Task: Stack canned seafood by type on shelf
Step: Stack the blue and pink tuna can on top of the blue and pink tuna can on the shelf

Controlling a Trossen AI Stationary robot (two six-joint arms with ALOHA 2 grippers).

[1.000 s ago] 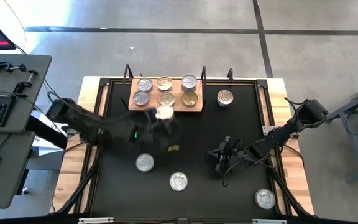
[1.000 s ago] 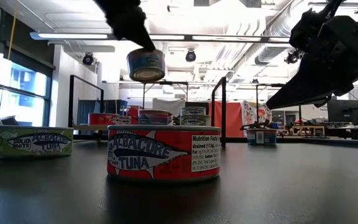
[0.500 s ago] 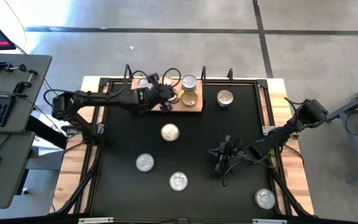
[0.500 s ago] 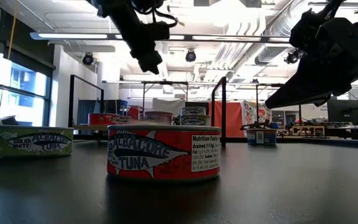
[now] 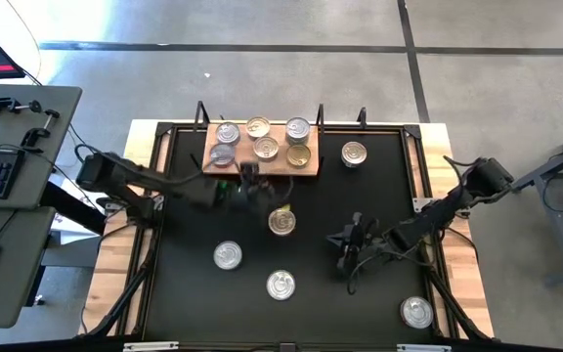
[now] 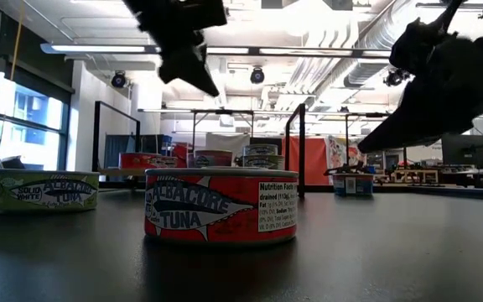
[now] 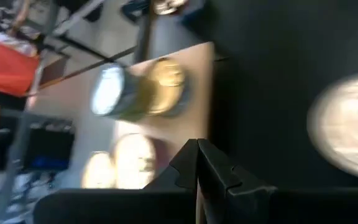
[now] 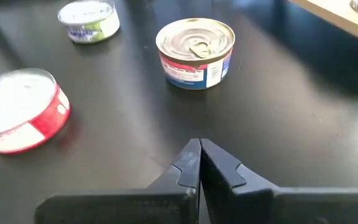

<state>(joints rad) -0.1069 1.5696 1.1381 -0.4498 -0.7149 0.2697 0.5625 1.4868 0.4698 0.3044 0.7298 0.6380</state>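
Our left fingers [image 7: 197, 163] are pressed together with nothing between them, held above the black worktop [image 5: 194, 293] just in front of the wooden shelf [image 5: 308, 171]. Our right fingers [image 8: 199, 163] are likewise pressed tip to tip and carry nothing, low over the right half of the worktop. Six tins sit on the shelf [image 5: 258, 127], among them a gold-topped one [image 5: 298, 155] at its right end. A gold-lidded tin [image 5: 281, 222] lies loose on the worktop near our left fingers. Farther out we see a silver tin [image 5: 227, 256], a red-sided albacore tin [image 6: 220, 205] nearest the low camera, another tin [image 5: 416, 312] at the front right corner, and one [image 5: 355, 154] just right of the shelf.
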